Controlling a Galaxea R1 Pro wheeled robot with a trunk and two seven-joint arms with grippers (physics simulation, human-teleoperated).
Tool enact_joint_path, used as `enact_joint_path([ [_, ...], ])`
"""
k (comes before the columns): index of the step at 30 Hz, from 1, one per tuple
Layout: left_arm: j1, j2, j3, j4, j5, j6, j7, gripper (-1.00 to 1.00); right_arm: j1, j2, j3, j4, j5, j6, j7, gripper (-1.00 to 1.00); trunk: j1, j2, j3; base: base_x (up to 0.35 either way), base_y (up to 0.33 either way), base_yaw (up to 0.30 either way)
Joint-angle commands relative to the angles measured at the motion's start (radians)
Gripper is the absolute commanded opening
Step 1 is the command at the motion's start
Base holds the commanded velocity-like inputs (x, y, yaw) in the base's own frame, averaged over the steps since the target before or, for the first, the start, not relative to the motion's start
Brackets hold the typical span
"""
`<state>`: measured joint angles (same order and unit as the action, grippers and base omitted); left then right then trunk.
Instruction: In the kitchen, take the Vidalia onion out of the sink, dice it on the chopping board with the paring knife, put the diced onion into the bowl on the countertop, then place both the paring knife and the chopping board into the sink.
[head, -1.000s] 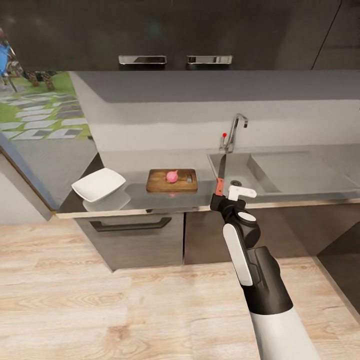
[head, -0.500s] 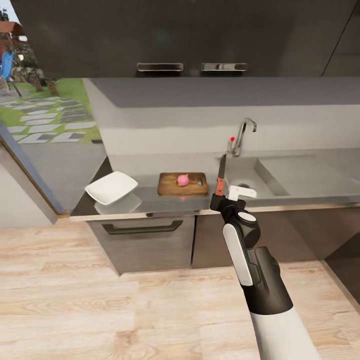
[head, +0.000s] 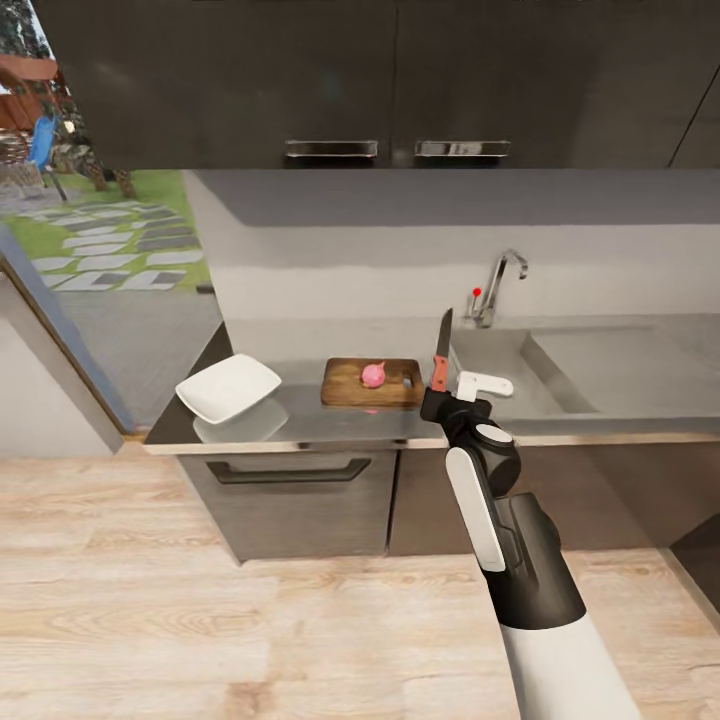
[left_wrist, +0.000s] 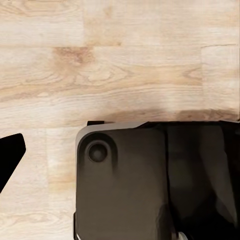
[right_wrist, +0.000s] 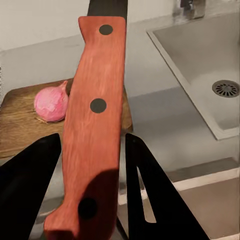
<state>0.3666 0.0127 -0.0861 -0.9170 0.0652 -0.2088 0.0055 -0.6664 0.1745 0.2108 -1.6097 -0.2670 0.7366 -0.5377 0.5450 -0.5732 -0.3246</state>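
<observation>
The pinkish Vidalia onion (head: 373, 375) lies on the dark-brown chopping board (head: 350, 385), which rests on the grey countertop (head: 300, 420). My right gripper (head: 441, 398) is shut on the paring knife (head: 441, 356) and holds it upright, blade up, in front of the counter edge just right of the board. In the right wrist view the red handle of the knife (right_wrist: 92, 125) stands between the black fingers (right_wrist: 150, 195), with the onion (right_wrist: 51, 104) and board (right_wrist: 20, 127) beyond. The white bowl (head: 228, 388) sits left of the board. The sink (head: 505, 372) with its chrome tap (head: 497, 285) lies to the right.
Dark cabinet fronts with a black bar handle (head: 288, 470) stand under the counter, over a light wood floor (head: 200, 620). Dark wall cabinets (head: 400, 80) hang above. The left wrist view looks down on floor planks (left_wrist: 120, 65) and a dark part of the robot (left_wrist: 150, 185).
The whole view has shifted: the counter, board and sink now sit further right and lower in the picture. The right arm keeps the knife in the same pose, now closer to the board.
</observation>
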Motion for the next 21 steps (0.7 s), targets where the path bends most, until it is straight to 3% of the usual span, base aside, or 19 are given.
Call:
enact_joint_path([
  [1, 0.0, 0.001, -0.003, -0.001, 0.007, -0.001, 0.001, 1.0, -0.001, 0.0, 0.001, -0.001, -0.011, 0.002, -0.01, -1.0, 0.001, -0.001, 0.0, 0.049, -0.046, 0.101],
  [5, 0.0, 0.001, -0.003, -0.002, 0.007, -0.002, 0.001, 1.0, -0.001, 0.0, 0.006, -0.001, -0.01, 0.008, -0.009, -1.0, 0.001, -0.001, 0.006, 0.015, -0.014, 0.111],
  [7, 0.0, 0.001, -0.003, -0.001, 0.007, -0.002, 0.001, 1.0, -0.001, 0.0, 0.055, -0.001, 0.009, 0.011, -0.01, -1.0, 0.001, -0.001, 0.008, 0.003, -0.003, 0.114],
  [9, 0.0, 0.001, -0.003, 0.0, 0.007, -0.001, 0.001, 1.0, -0.001, 0.0, 0.172, -0.001, 0.103, 0.023, -0.012, -1.0, 0.001, -0.001, 0.009, 0.001, -0.001, 0.049],
  [10, 0.0, 0.0, -0.003, 0.0, 0.008, -0.001, 0.001, 1.0, -0.001, 0.0, 0.193, 0.0, 0.132, 0.028, -0.012, -1.0, 0.001, -0.001, 0.009, 0.001, -0.001, 0.024],
  [11, -0.001, 0.0, -0.003, 0.005, 0.007, -0.001, 0.001, 1.0, -0.001, 0.0, 0.235, 0.003, 0.223, 0.049, -0.01, -1.0, 0.001, -0.001, 0.01, 0.0, 0.0, 0.016],
  [13, -0.002, 0.0, -0.003, 0.016, 0.007, -0.002, 0.001, 1.0, -0.001, 0.0, 0.262, 0.011, 0.312, 0.079, -0.007, -1.0, 0.001, -0.001, 0.01, 0.0, 0.0, 0.008],
  [15, -0.005, 0.0, -0.003, 0.024, 0.007, -0.002, 0.001, 1.0, -0.001, 0.0, 0.272, 0.016, 0.353, 0.107, -0.005, -1.0, 0.001, -0.001, 0.01, 0.0, 0.0, 0.003],
  [21, -0.024, 0.0, -0.003, 0.053, 0.007, -0.001, 0.001, 1.0, -0.001, 0.0, 0.279, 0.044, 0.404, 0.155, -0.003, -1.0, 0.001, -0.001, 0.01, 0.101, -0.089, 0.001],
])
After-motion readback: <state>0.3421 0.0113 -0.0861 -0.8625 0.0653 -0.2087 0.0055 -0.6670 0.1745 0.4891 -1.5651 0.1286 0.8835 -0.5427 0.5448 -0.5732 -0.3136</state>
